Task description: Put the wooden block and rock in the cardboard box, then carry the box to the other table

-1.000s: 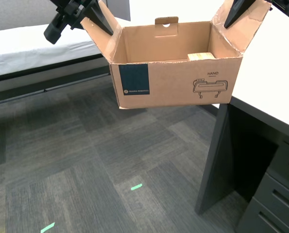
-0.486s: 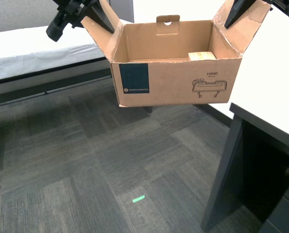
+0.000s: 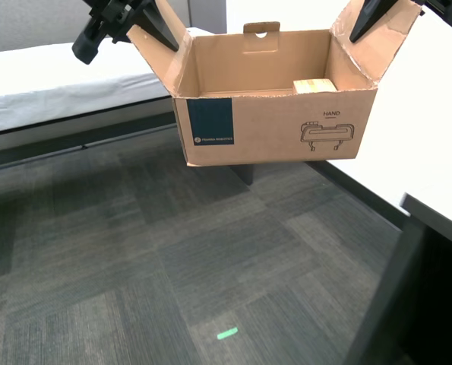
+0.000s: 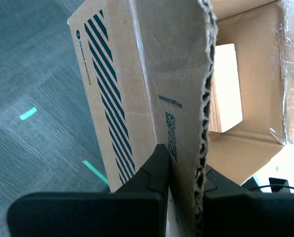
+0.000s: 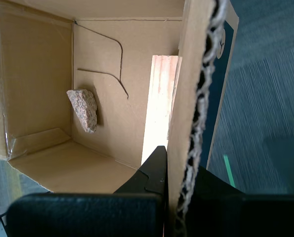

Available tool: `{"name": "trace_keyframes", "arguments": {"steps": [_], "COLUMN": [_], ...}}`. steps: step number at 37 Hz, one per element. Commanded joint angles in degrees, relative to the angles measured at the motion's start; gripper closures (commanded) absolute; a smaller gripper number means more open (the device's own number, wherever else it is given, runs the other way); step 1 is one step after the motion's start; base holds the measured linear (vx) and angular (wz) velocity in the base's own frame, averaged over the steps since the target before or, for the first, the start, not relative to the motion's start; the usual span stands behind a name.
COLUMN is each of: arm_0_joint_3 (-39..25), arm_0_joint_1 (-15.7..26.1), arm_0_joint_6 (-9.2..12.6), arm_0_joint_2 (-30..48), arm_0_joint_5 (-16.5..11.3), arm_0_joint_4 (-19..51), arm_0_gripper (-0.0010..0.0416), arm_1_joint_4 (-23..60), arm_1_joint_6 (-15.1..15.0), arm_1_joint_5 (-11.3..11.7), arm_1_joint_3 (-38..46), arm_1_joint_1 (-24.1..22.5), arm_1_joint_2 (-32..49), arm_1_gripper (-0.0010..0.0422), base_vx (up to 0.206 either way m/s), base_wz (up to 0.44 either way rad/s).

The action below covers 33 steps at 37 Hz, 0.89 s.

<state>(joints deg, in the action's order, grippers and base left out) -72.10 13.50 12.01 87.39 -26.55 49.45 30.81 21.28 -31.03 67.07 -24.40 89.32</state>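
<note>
So the other table [image 3: 51, 76] with the white top is off at the exterior view's left, past the grey carpet [image 3: 172, 258]. The cardboard box [image 3: 279, 129] hangs in the air over that carpet, flaps up. My first gripper [image 5: 181, 163] is clamped on one side flap and my second gripper [image 4: 184, 158] is pinching the opposite one. Inside, the wooden block [image 3: 314, 86] sits at the exterior view's right end, and the rock [image 5: 82, 109] is on the box floor too.
</note>
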Motion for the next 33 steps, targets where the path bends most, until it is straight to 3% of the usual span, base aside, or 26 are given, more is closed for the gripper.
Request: {"name": "trace_keyframes", "arguments": {"steps": [1, 14, 19, 28, 33], "arm_0_joint_3": [0.0, 0.0, 0.0, 0.0, 0.0], "arm_0_joint_1": [0.1, 0.2, 0.3, 0.5, 0.5], "arm_0_joint_6": [0.0, 0.3, 2.6, 6.8, 9.3], "arm_0_joint_2": [0.0, 0.0, 0.0, 0.0, 0.0], "arm_0_joint_5": [-0.8, -0.8, -0.8, -0.8, -0.8], "arm_0_joint_4": [-0.4, -0.4, -0.5, 0.5, 0.5], "arm_0_gripper": [0.0406, 0.0406, 0.0406, 0.0406, 0.0406], "arm_1_joint_4": [-0.4, 0.2, 0.2, 0.1, 1.1], "arm_1_joint_6": [-0.2, -0.4, -3.1, -8.6, -10.4], "arm_1_joint_5": [-0.9, -1.1, -1.9, -8.0, -8.1], "arm_1_joint_3": [0.1, 0.1, 0.1, 0.1, 0.1], "arm_1_joint_1": [-0.1, -0.1, -0.1, -0.1, 0.1], "arm_1_joint_2": [0.0, 0.0, 0.0, 0.0, 0.0], "arm_1_gripper": [0.0413, 0.0413, 0.0413, 0.0413, 0.0413], "base_vx": [0.184, 0.182, 0.188, 0.200, 0.205], "base_wz": [0.240, 0.280, 0.305, 0.300, 0.279]}}
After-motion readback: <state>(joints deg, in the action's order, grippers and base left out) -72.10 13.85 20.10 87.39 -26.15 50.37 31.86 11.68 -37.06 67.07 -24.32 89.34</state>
